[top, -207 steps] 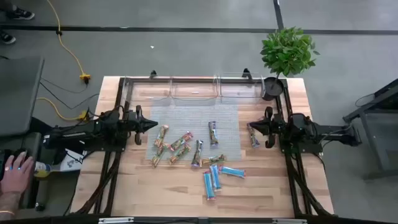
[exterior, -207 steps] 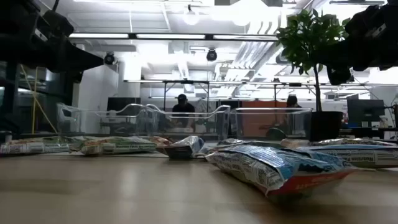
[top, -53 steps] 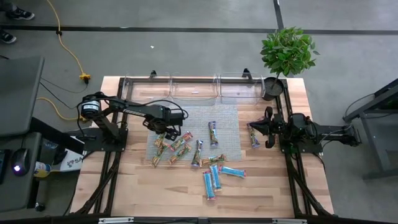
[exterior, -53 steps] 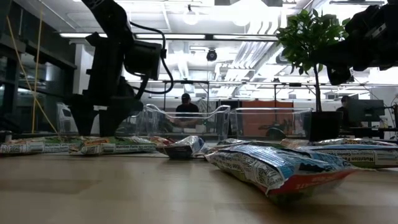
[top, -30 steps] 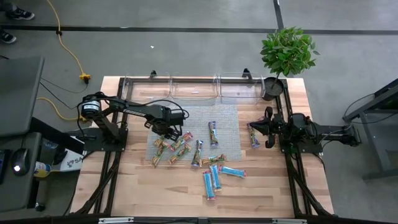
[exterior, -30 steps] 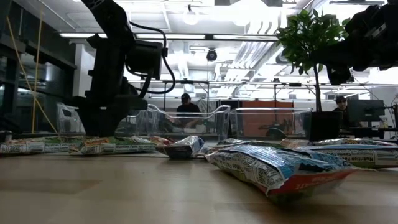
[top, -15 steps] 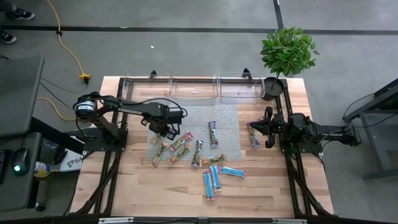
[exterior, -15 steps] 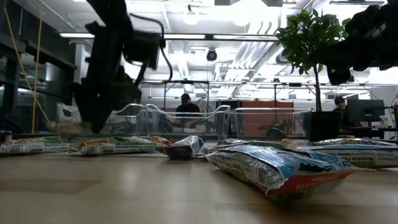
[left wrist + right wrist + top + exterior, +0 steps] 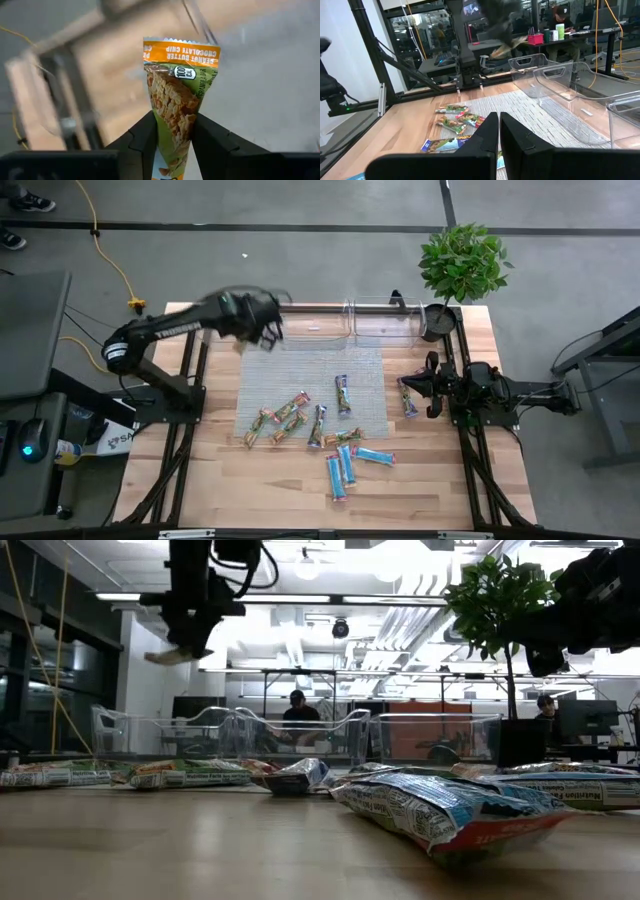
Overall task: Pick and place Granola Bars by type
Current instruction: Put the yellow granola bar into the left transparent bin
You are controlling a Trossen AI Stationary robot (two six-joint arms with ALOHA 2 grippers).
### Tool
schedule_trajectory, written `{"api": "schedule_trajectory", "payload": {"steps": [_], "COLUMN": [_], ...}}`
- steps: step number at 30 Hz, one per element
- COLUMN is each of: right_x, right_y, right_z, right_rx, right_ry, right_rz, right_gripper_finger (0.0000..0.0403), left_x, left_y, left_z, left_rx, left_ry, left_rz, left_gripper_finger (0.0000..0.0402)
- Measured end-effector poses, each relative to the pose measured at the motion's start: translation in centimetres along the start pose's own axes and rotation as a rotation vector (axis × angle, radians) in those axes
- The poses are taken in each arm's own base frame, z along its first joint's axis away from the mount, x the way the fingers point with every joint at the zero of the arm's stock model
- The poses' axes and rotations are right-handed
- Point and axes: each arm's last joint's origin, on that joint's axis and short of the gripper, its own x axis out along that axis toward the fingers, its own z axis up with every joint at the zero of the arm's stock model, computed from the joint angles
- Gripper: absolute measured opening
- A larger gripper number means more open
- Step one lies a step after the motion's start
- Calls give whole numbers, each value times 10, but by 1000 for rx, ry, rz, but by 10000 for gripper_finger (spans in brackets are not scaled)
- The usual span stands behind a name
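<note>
My left gripper (image 9: 170, 142) pinches a tan-green bar (image 9: 179, 95) around its middle, long axis pointing straight out; clear bins (image 9: 315, 325) along the tabletop's far edge lie just below me.

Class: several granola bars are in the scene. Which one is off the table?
The tan-green granola bar pinched in the left pincer, lifted high near the clear bins. All other bars lie flat on the table.

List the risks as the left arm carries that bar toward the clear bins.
1. The left pincer pinches the tan-green bar only around its middle, so it may swing or slip out during the move.
2. The arm appears to be moving fast above the clear bins; a mistimed release could land the bar in the wrong bin or on the table.
</note>
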Motion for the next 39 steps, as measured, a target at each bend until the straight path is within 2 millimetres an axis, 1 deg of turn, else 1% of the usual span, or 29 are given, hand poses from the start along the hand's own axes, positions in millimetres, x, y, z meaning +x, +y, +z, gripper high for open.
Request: {"api": "schedule_trajectory", "payload": {"steps": [2,5,7,10,15,21,27,31,34,36,39], "right_x": [0,0,0,0,0,0,0,0,0,0,0], "right_y": [0,0,0,0,0,0,0,0,0,0,0], "right_z": [0,0,0,0,0,0,0,0,0,0,0], "right_rx": [0,0,0,0,0,0,0,0,0,0,0], "right_ry": [0,0,0,0,0,0,0,0,0,0,0], "right_rz": [0,0,0,0,0,0,0,0,0,0,0], "right_gripper_finger": [0,0,0,0,0,0,0,0,0,0,0], "left_x": [3,19,33,55,88,117,127,128,127,125,112], "left_y": [17,42,55,67,72,62,56,56,55,54,48], "left_z": [18,39,47,54,58,57,57,57,57,57,52], "left_rx": [-63,-176,-242,-316,-372,-364,-329,-312,-286,-252,-154], "left_ry": [-30,-16,23,63,106,158,184,186,203,215,229], "left_rz": [24,14,-31,-84,-100,-112,-141,-150,-195,-254,-375], "left_gripper_finger": [110,110,110,110,110,110,121,147,167,177,181]}}
